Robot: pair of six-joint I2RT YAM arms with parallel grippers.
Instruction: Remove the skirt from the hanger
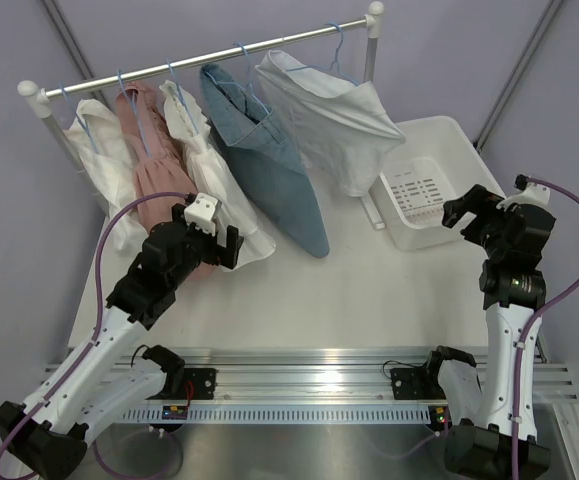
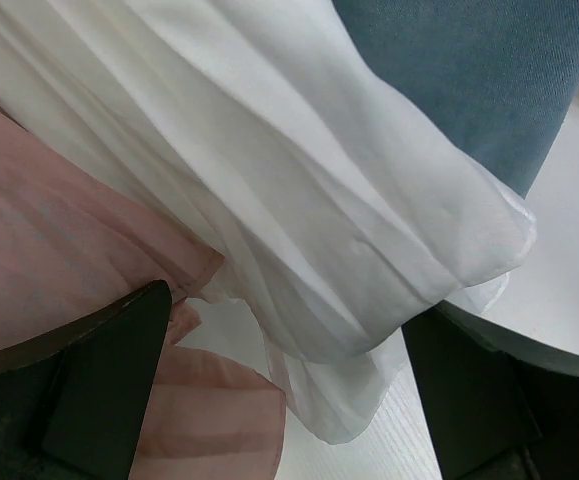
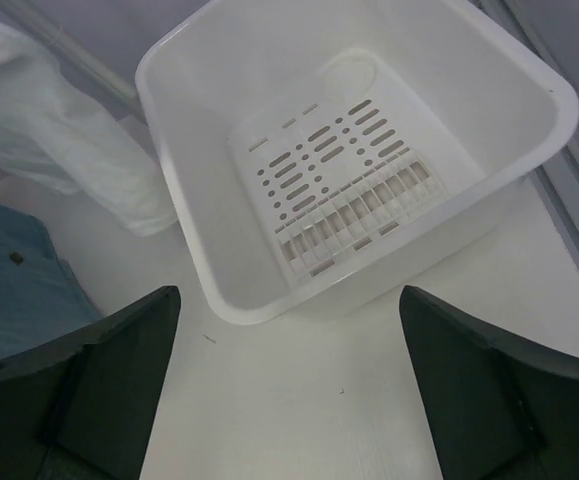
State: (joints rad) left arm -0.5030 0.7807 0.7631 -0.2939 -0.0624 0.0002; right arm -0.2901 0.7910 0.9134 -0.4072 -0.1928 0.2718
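Top view: the white pleated fabric skirt hangs from its thin blue hanger, long axis running down to the table, hem just ahead of the left gripper; the right gripper sits well apart. Left wrist view: that hem lies between spread dark fingers, nothing pinched. Right wrist view: jaws wide and empty over the white plastic basket; left arm's nearer, I'd say.

Along table's far edge, silver clothes rail carried garments packed touching: pink gauzy dress, white pleated skirt, blue denim garment. Hems draped onto the top, blocking far-left qtr. White perforated plastic basket filled far-right corner. Bare white tabletop at centre & near edge gave open passage.
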